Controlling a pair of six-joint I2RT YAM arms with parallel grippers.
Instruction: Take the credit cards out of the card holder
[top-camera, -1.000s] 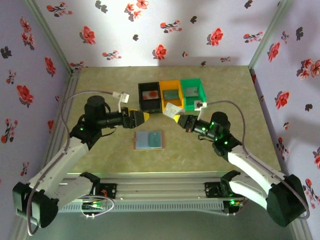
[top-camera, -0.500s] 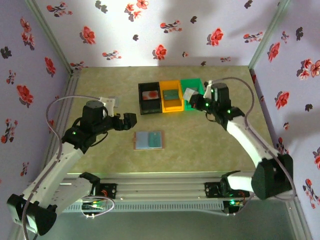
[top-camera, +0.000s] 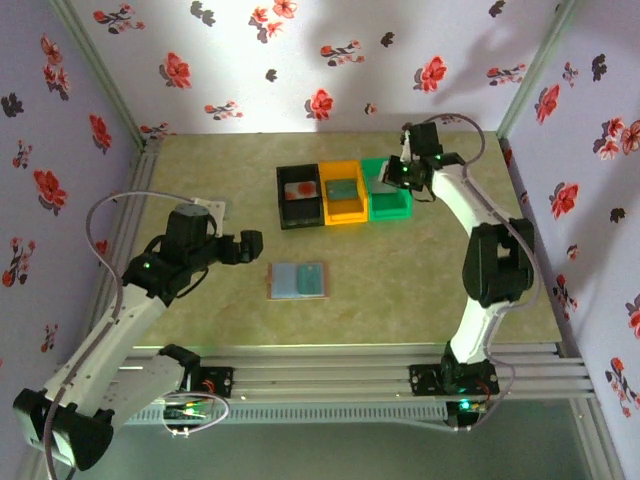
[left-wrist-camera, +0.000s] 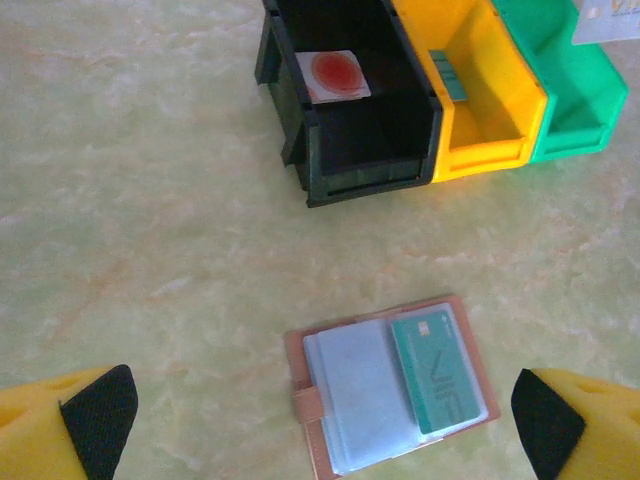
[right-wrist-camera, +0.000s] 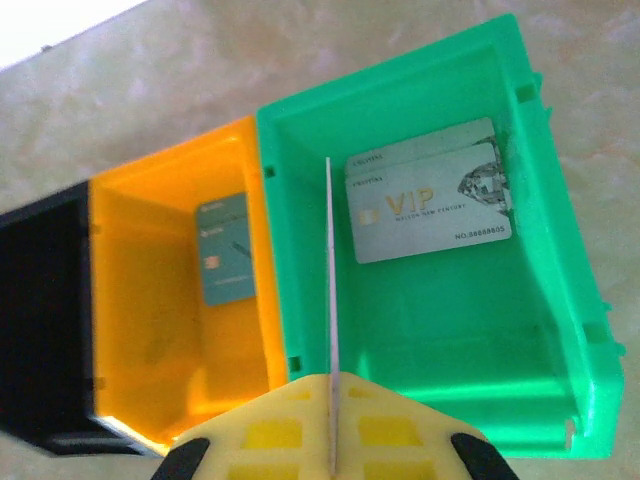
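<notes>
Near edge: left gripper (top-camera: 251, 243) hangs above bare table (top-camera: 200, 170), left of the card holder (top-camera: 298, 280) and apart from it. Jaws spread wide, nothing between them. In its wrist view the two yellow fingers (left-wrist-camera: 92, 422) sit at the bottom corners with the holder low in the middle.

Card holder lies open and flat on the table, pinkish-tan rim showing all round. Left panel (left-wrist-camera: 350, 385) pale blue-grey; I cannot tell if a card sits in it. Right panel carries a teal card (left-wrist-camera: 437, 372), lying flat inside the rim.

Beyond it, three bins in a row, touching side to side.
- black bin (left-wrist-camera: 365, 170), leftmost: one pale card with a red disc (left-wrist-camera: 333, 75) on the floor.
- orange bin (right-wrist-camera: 130, 300), middle: one teal-grey card (right-wrist-camera: 228, 250) lying flat.
- green bin (right-wrist-camera: 440, 340), rightmost: two pale VIP cards (right-wrist-camera: 430, 205), stacked and slightly offset, toward the far wall.

Farthest: right arm reaches out over the bins. Right gripper (right-wrist-camera: 331, 430) is above the green bin's left side, clenched on a held card (right-wrist-camera: 329, 300). The wrist view sees that card edge-on, a thin pale line running up from between the yellow pads, close to the wall shared by the green and orange bins. From above it reads as a pale patch over the green bin.
</notes>
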